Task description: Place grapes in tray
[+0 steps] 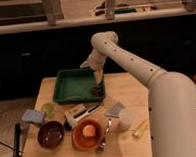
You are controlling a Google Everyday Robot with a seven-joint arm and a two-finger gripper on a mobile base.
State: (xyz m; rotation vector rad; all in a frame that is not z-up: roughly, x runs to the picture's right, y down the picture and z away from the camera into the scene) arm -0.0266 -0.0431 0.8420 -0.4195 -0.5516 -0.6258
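Grapes (pixel 97 90) show in the camera view as a small dark lump in the green tray (pixel 72 87), at its right side close to the near right corner and against the sloping rim there. Directly above them is the gripper (pixel 97 82), which points straight down over that same corner of the tray. Whether it is clamped on the cluster or has let go cannot be told, since its tip and the dark fruit run together in the view. The white arm (pixel 131 66) reaches in from the lower right, bends at a rounded joint above the tray's far right corner and drops to the gripper. The tray sits on the far left part of a wooden table (pixel 132 93). Nearer the front edge, well apart from the gripper, stand an orange bowl (pixel 78 142) with a round orange fruit (pixel 88 130) inside it, a dark maroon bowl (pixel 50 134) just to its left, a bluish sponge (pixel 33 117) near the left edge, and a white cup (pixel 125 120) to the right of the orange bowl
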